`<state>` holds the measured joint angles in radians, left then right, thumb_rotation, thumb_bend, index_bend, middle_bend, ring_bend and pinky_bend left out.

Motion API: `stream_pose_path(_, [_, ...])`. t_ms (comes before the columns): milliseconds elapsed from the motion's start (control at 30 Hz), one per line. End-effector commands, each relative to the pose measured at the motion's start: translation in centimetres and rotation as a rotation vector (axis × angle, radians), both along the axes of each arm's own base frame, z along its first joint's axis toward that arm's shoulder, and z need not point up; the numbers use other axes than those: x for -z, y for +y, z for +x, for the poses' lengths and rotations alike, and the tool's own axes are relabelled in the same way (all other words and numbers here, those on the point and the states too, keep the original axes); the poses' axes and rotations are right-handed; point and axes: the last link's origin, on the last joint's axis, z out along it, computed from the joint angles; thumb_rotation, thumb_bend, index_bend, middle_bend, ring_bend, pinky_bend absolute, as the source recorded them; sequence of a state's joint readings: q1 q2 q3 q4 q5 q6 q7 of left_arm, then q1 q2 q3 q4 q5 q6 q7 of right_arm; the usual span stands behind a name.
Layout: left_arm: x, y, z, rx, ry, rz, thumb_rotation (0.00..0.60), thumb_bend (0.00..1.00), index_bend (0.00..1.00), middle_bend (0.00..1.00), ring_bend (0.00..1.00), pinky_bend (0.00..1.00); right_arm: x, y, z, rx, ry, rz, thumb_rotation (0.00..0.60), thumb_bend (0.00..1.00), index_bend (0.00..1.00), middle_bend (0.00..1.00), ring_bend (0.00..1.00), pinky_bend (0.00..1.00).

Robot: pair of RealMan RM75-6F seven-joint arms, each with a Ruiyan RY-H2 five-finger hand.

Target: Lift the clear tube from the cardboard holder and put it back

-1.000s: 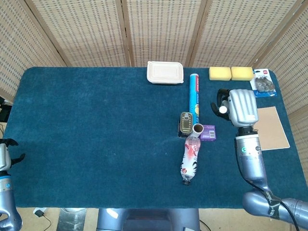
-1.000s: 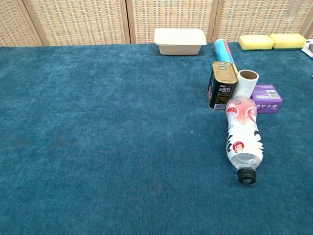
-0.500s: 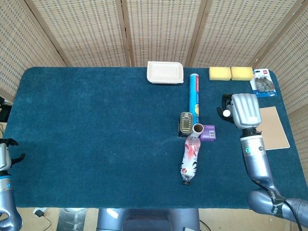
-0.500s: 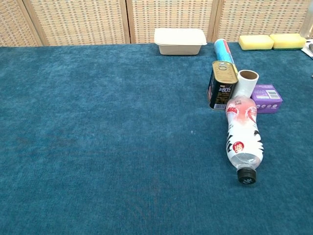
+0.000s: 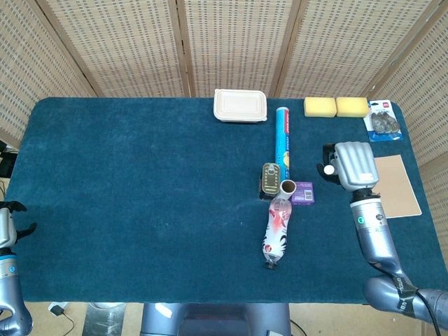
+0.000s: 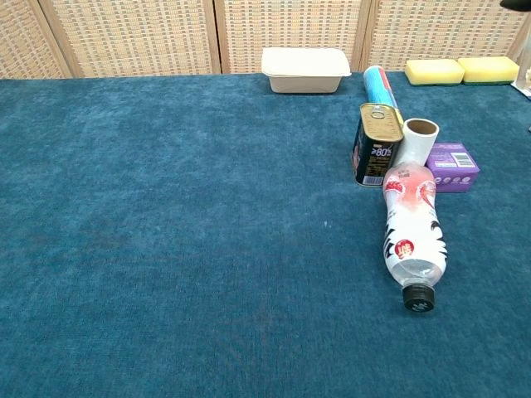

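A pale tube with a brown cardboard rim (image 5: 288, 187) stands upright mid-table, between a gold-topped can (image 5: 271, 175) and a purple box (image 5: 303, 192); the chest view shows the tube (image 6: 416, 141) leaning slightly. My right hand (image 5: 352, 165) hovers to the right of the box, back toward the camera, with the clear tube in it and well apart from the pale tube. At the near-left table corner my left hand (image 5: 8, 222) has its fingers spread and is empty.
A plastic bottle (image 6: 412, 236) lies just in front of the pale tube, cap toward me. A blue tube (image 5: 283, 140) lies behind the can. Along the far edge are a lidded white box (image 5: 240, 105) and two yellow sponges (image 5: 336, 106). A brown board (image 5: 397, 185) lies at the right edge.
My right hand has drifted slightly toward the near edge and its fingers are about as far apart as before. The pale tube, bottle and left hand have not moved.
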<state>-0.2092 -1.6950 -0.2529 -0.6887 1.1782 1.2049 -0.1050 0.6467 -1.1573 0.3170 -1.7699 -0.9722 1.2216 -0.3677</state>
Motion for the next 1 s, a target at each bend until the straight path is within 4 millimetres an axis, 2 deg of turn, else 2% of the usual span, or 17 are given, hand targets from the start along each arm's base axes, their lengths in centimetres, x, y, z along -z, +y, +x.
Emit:
stream_pose_path(33, [0.0, -0.1, 0.0, 0.003, -0.002, 0.002, 0.600, 0.16, 0.48, 0.44, 0.25, 0.34, -0.9, -2.4, 0.1, 0.074, -0.144, -0.082, 0.600, 0.39, 0.79, 1.00, 1.00, 0.89])
stream_pose_path(67, [0.0, -0.1, 0.0, 0.003, -0.003, 0.002, 0.600, 0.16, 0.48, 0.44, 0.25, 0.34, -1.0, -2.8, 0.1, 0.108, -0.200, -0.098, 0.600, 0.39, 0.79, 1.00, 1.00, 0.89])
stream_pose_path(100, [0.0, -0.1, 0.0, 0.003, -0.004, 0.002, 0.600, 0.16, 0.48, 0.44, 0.25, 0.34, -0.7, -2.4, 0.9, 0.098, -0.230, -0.100, 0.600, 0.40, 0.79, 1.00, 1.00, 0.89])
stream_pose_path(200, [0.0, 0.0, 0.0, 0.000, -0.001, -0.001, 0.600, 0.16, 0.48, 0.44, 0.25, 0.34, 2.2, 1.6, 3.1, -0.044, -0.097, -0.015, 0.600, 0.40, 0.79, 1.00, 1.00, 0.89])
stream_pose_path(233, [0.0, 0.0, 0.0, -0.002, 0.001, -0.001, 0.600, 0.16, 0.48, 0.44, 0.25, 0.34, 1.1, 1.4, 1.7, -0.052, -0.030, -0.014, 0.600, 0.39, 0.79, 1.00, 1.00, 0.89])
stream_pose_path(300, [0.0, 0.1, 0.0, -0.003, 0.001, -0.001, 0.600, 0.16, 0.48, 0.44, 0.25, 0.34, 1.5, 2.5, 1.1, -0.106, 0.043, 0.089, 0.600, 0.39, 0.79, 1.00, 1.00, 0.89])
stream_pose_path(367, [0.0, 0.0, 0.0, -0.001, 0.001, 0.001, 0.600, 0.16, 0.48, 0.44, 0.25, 0.34, 0.3, 1.6, 0.5, -0.093, 0.059, 0.068, 0.600, 0.39, 0.79, 1.00, 1.00, 0.89])
stream_pose_path(500, [0.0, -0.2, 0.0, 0.003, -0.002, 0.003, 0.600, 0.16, 0.48, 0.44, 0.25, 0.34, -2.7, -2.5, -1.2, 0.037, -0.028, -0.096, 0.600, 0.39, 0.79, 1.00, 1.00, 0.88])
stream_pose_path(567, [0.0, -0.1, 0.0, 0.003, -0.002, 0.002, 0.600, 0.16, 0.48, 0.44, 0.25, 0.34, -2.8, -2.8, -1.6, 0.088, -0.104, -0.112, 0.600, 0.39, 0.79, 1.00, 1.00, 0.88])
stream_pose_path(600, [0.0, -0.1, 0.0, 0.002, -0.002, 0.002, 0.600, 0.16, 0.48, 0.44, 0.25, 0.34, -2.6, -2.3, -1.5, 0.086, -0.120, -0.101, 0.600, 0.39, 0.79, 1.00, 1.00, 0.88])
stream_pose_path(633, [0.0, -0.1, 0.0, 0.001, -0.002, 0.001, 0.600, 0.16, 0.48, 0.44, 0.25, 0.34, -1.9, -0.7, -1.3, 0.057, -0.106, -0.067, 0.600, 0.39, 0.79, 1.00, 1.00, 0.88])
stream_pose_path(733, [0.0, 0.1, 0.0, -0.003, 0.002, -0.002, 0.600, 0.16, 0.48, 0.44, 0.25, 0.34, -0.4, 3.1, -1.2, -0.089, 0.050, -0.003, 0.600, 0.39, 0.79, 1.00, 1.00, 0.88])
stream_pose_path(767, [0.0, 0.1, 0.0, -0.004, 0.003, -0.002, 0.600, 0.16, 0.48, 0.44, 0.25, 0.34, -0.3, 3.0, -0.5, -0.132, 0.075, 0.003, 0.600, 0.39, 0.79, 1.00, 1.00, 0.88])
stream_pose_path(833, [0.0, 0.1, 0.0, -0.003, 0.004, -0.002, 0.600, 0.16, 0.48, 0.44, 0.25, 0.34, -0.7, 1.8, -0.6, -0.110, 0.084, 0.005, 0.600, 0.39, 0.79, 1.00, 1.00, 0.89])
stream_pose_path(1000, [0.0, -0.1, 0.1, 0.005, -0.001, 0.003, 0.600, 0.16, 0.48, 0.44, 0.25, 0.34, -3.4, -3.6, -2.2, 0.086, 0.021, -0.112, 0.600, 0.39, 0.79, 1.00, 1.00, 0.88])
